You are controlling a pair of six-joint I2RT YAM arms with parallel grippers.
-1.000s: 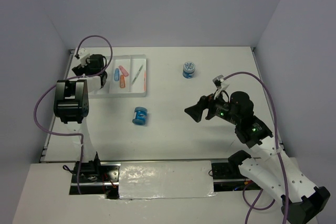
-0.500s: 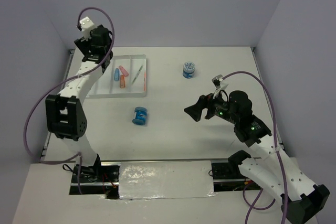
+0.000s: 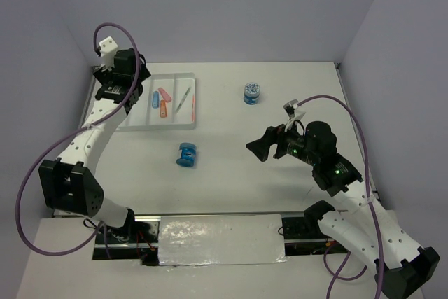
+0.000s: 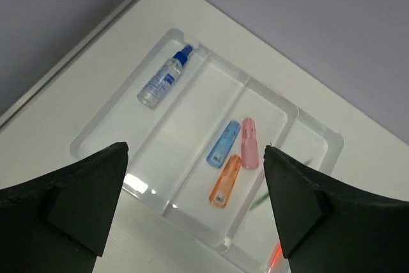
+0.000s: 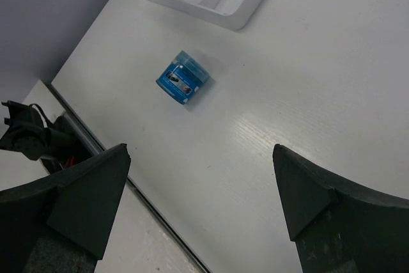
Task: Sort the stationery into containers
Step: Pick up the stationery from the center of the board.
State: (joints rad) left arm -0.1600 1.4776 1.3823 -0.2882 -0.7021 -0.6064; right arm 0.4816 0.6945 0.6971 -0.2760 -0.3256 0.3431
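Judging from what lies loose, the step in hand is the pickup of the nearer blue spool (image 5: pixel 183 78), and your left gripper is the one at work: it hangs above the tray with its fingers spread wide and nothing between them. The spool lies on its side on the near side of the tray, out of the left wrist view, so shift that way until it sits on the midline before you descend. Because it can probably roll, turn the wrist so the pads close on its flat ends, not its curved flank, and come down straight. The second blue spool (image 3: pixel 253 93) stands further out to the right, well apart; leave it for later. Your right gripper stands idle above the table, also wide open and empty. Directly under the left gripper one compartment holds the blue piece (image 4: pixel 223 144), pink piece (image 4: pixel 249 143) and orange piece (image 4: pixel 225 181); a small bottle (image 4: pixel 165 76) lies further ahead and to its left. Keep the right arm high so the tray is reachable for the delivery.
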